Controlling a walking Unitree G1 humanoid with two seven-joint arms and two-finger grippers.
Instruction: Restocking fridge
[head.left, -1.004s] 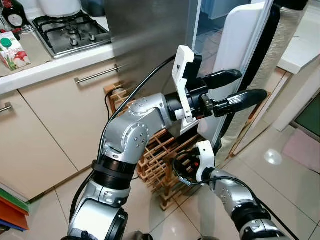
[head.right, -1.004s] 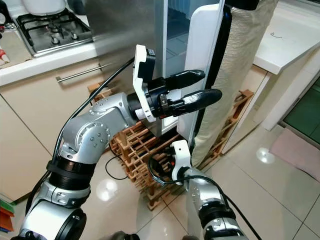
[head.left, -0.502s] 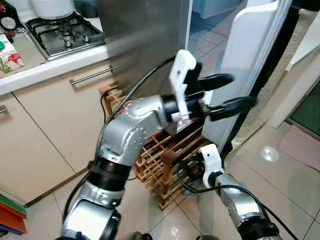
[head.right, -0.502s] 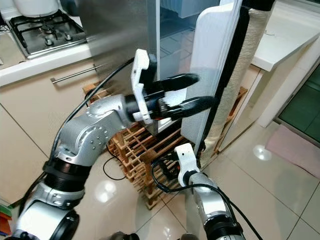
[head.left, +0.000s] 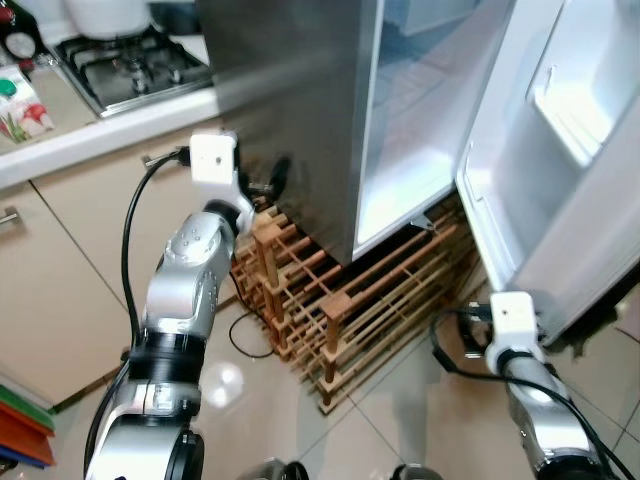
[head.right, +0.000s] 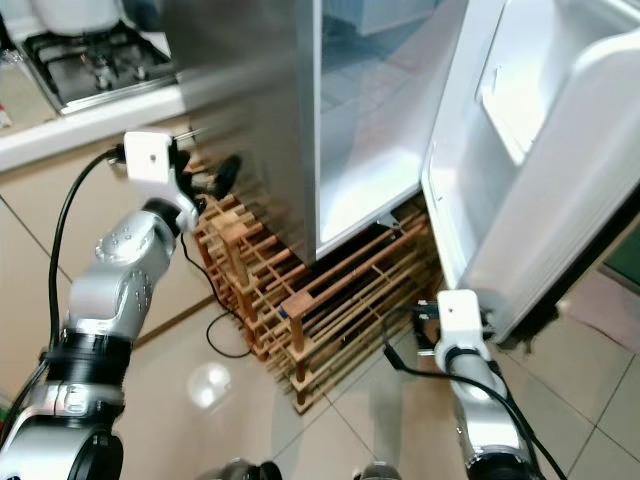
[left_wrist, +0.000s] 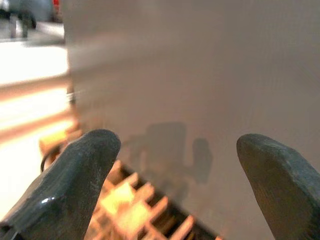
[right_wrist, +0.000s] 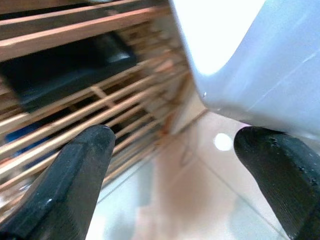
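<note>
Steel-grey, the fridge (head.left: 290, 110) stands upright beside the kitchen surface (head.left: 90, 135), its long axis vertical. Its door (head.left: 560, 150) hangs wide open, swung out to the robot's right, with the white inner face and moulded shelves turned toward the camera. The pale interior (head.left: 400, 130) shows between body and door. A wooden rack (head.left: 340, 300) sits on the tiled floor (head.left: 400, 420) below the fridge. The left gripper (left_wrist: 172, 170) is spread wide and holds nothing, close to the fridge's steel side. The right gripper (right_wrist: 175, 165) is also spread and holds nothing, low near the door's bottom corner, pointing at the rack.
</note>
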